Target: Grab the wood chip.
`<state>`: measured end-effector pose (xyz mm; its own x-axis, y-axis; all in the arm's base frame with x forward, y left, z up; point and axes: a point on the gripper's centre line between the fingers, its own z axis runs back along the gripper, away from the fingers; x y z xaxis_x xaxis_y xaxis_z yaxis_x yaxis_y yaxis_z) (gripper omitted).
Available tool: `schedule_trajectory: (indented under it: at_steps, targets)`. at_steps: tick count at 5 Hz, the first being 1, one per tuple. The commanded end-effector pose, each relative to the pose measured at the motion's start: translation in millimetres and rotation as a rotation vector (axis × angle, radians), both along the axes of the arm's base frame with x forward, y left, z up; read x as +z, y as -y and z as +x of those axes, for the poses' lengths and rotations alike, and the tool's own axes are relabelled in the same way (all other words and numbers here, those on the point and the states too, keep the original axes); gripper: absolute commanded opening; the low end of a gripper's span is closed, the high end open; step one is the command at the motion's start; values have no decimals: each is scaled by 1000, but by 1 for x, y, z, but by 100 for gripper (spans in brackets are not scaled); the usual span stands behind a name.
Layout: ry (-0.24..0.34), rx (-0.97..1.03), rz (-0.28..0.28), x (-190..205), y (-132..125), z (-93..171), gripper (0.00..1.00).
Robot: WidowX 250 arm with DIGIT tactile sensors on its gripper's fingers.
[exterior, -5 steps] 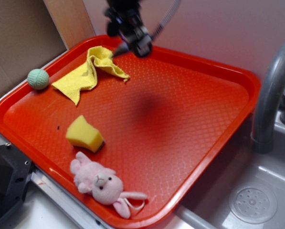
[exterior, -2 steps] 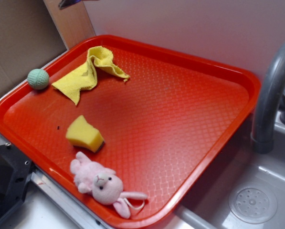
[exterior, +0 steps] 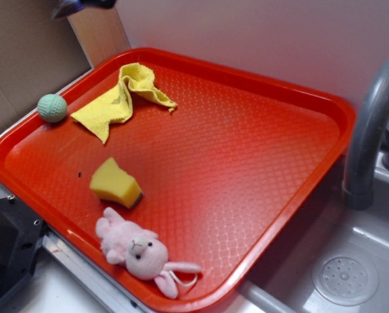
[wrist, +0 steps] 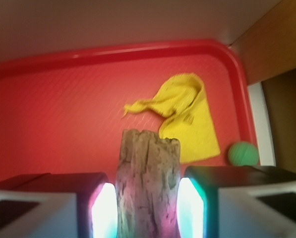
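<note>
Wood chip (wrist: 148,183): rough brown-grey piece, standing upright between the two pads of the end effector (wrist: 148,206), one pad (wrist: 104,208) pressed to each flank, blunt splintered end uppermost in the wrist view; lower end out of frame; end effector closed on the chip, judged a firm hold since both pads touch the wood with no gap showing. Position: lifted well above the red tray (exterior: 292,85), not lying on it; in the exterior view only a dark sliver of the end effector (exterior: 83,5) shows at the top left edge, and the chip itself cannot be made out there. Step in hand: grasp made and load raised, so the task reads as essentially complete. Next move, as a judgement: keep the grip steady and the chip clear of the tray; no regrasp appears needed. Also on the tray, all well below: yellow cloth (wrist: 190,119); green ball (wrist: 243,153); yellow sponge (exterior: 115,183); pink plush rabbit (exterior: 142,253).
</note>
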<state>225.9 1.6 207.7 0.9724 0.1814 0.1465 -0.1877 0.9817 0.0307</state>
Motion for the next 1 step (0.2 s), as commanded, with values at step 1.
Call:
schedule_trajectory:
  at_steps: [1]
  targets:
    - [38,8,-23,8,21,-2,0]
